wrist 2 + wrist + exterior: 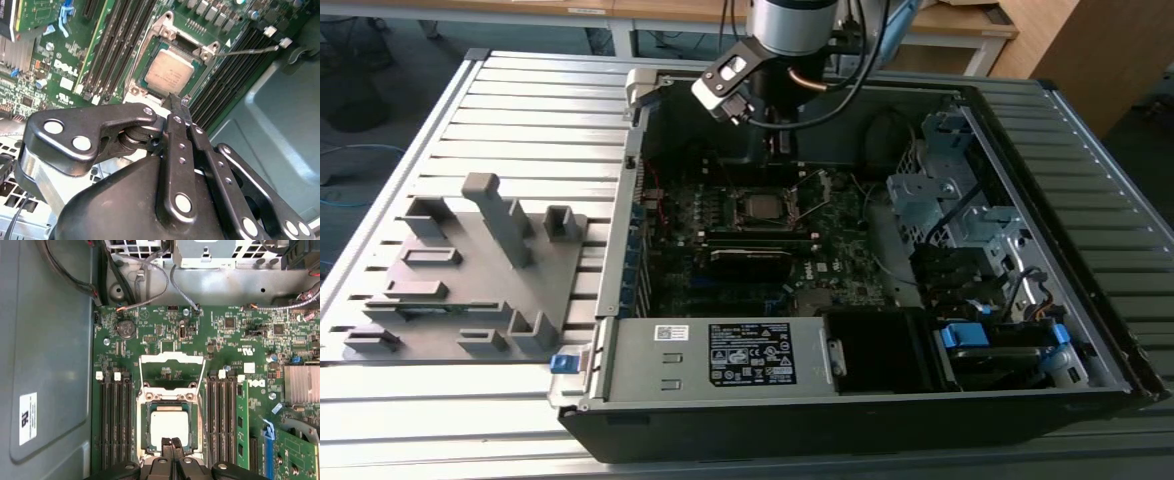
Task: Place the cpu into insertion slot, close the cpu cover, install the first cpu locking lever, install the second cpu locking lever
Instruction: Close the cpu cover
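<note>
Cpu (pixel 170 425) lies flat in its socket (pixel 143 415), the cpu cover (pixel 172 357) tipped open beyond it. The gripper (pixel 172 441), fingers pressed together and empty, sits at the chip's edge; closing well probably means pushing the frame alone, not the chip.

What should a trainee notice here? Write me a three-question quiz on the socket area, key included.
1. True or false: the cpu already lies in the socket.
2. The cpu cover is: A) shut down over the chip; B) swung open, clear of the chip; C) held in the jaws.
3. Short answer: which task part is the gripper, jaws together and empty, nearest to?

Key: 1 true; 2 B; 3 the cpu.
</note>
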Robot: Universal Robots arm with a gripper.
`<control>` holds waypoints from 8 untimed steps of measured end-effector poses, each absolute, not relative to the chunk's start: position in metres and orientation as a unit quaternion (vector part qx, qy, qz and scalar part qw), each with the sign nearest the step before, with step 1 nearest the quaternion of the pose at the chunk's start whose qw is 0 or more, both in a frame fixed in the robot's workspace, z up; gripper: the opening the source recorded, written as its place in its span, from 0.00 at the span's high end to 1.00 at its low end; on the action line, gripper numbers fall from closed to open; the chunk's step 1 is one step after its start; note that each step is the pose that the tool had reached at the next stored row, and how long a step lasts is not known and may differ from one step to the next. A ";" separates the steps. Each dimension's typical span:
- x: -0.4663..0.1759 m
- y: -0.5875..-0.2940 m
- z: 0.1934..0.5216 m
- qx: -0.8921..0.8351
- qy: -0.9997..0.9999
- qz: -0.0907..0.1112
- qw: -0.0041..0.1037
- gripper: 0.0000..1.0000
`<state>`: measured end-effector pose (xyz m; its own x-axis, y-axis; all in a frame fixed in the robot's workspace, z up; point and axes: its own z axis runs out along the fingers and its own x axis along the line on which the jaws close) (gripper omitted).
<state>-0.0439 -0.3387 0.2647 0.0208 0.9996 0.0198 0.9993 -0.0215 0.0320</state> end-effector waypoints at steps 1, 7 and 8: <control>-0.042 -0.339 0.265 0.714 0.699 0.018 0.004 0.90; -0.029 -0.339 0.265 0.714 0.699 0.018 0.004 0.90; -0.026 -0.339 0.265 0.714 0.699 0.018 0.005 0.90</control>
<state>-0.0265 -0.3387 0.2647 0.0208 0.9996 0.0199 0.9993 -0.0215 0.0320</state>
